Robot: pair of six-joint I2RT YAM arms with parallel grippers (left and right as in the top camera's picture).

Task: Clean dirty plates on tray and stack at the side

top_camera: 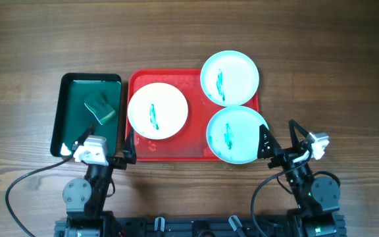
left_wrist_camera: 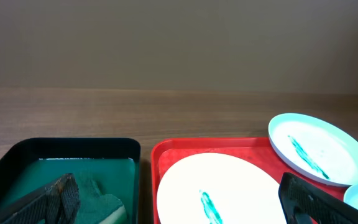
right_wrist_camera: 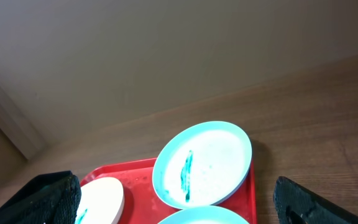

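The red tray (top_camera: 196, 84) holds three plates, each with a teal scribble at centre. The white plate (top_camera: 158, 110) lies at its left. One aqua plate (top_camera: 229, 78) lies at its far right corner, overhanging the rim. The other aqua plate (top_camera: 237, 134) lies at its near right. My left gripper (top_camera: 104, 150) is open and empty at the near edge, between the two trays. My right gripper (top_camera: 283, 141) is open and empty just right of the near aqua plate. The left wrist view shows the white plate (left_wrist_camera: 219, 193) and the far aqua plate (left_wrist_camera: 321, 148). The right wrist view shows the far aqua plate (right_wrist_camera: 202, 163).
A dark green tray (top_camera: 71, 112) stands left of the red tray, with a green sponge (top_camera: 100, 108) in it. The sponge also shows in the left wrist view (left_wrist_camera: 101, 205). Bare wooden table (top_camera: 328, 72) lies to the right and beyond the trays.
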